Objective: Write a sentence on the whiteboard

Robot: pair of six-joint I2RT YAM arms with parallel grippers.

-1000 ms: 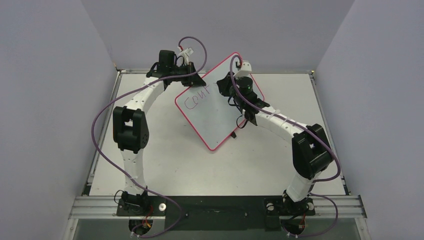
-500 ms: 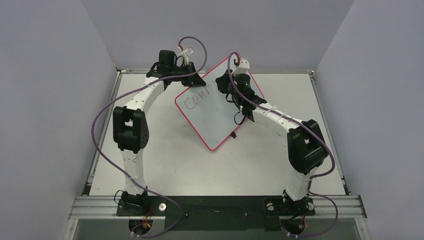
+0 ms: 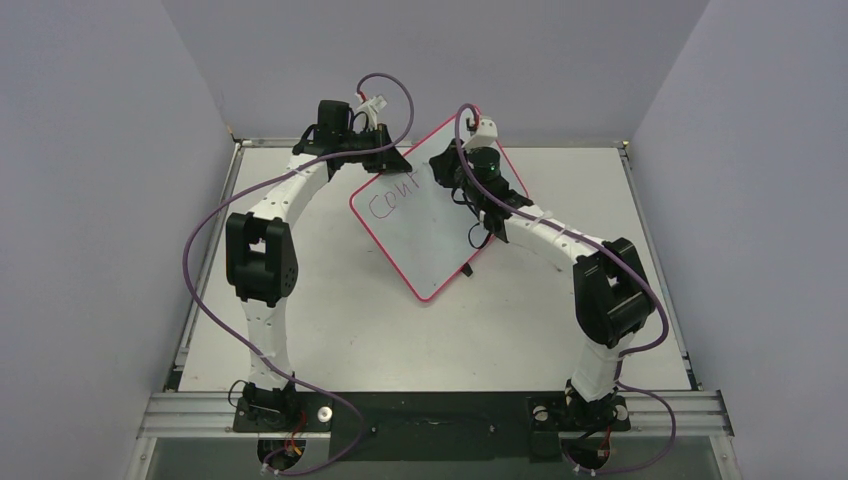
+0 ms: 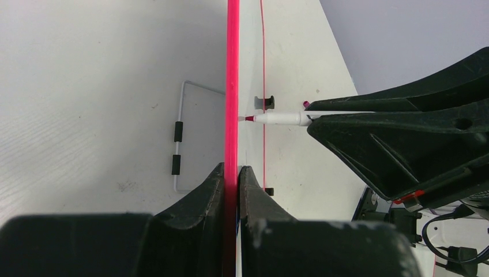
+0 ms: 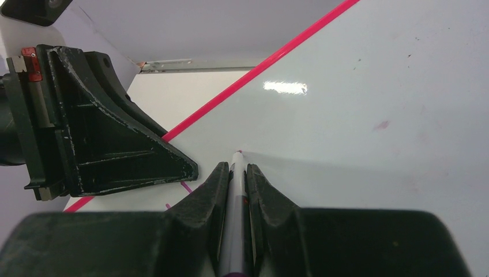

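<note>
With our left gripper clenching the board, our right gripper, grasping the marker, now sits at about the same height, tip ahead touching the board, so writing continues.

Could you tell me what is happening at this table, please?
The left arm's fingers are clamped on the pink-red rim of the whiteboard, holding it up at a tilt over the table. The right arm's fingers grip a marker with its tip at the board's face. The sentence is barely begun: only a few purple-pink letters near the upper edge.
</note>
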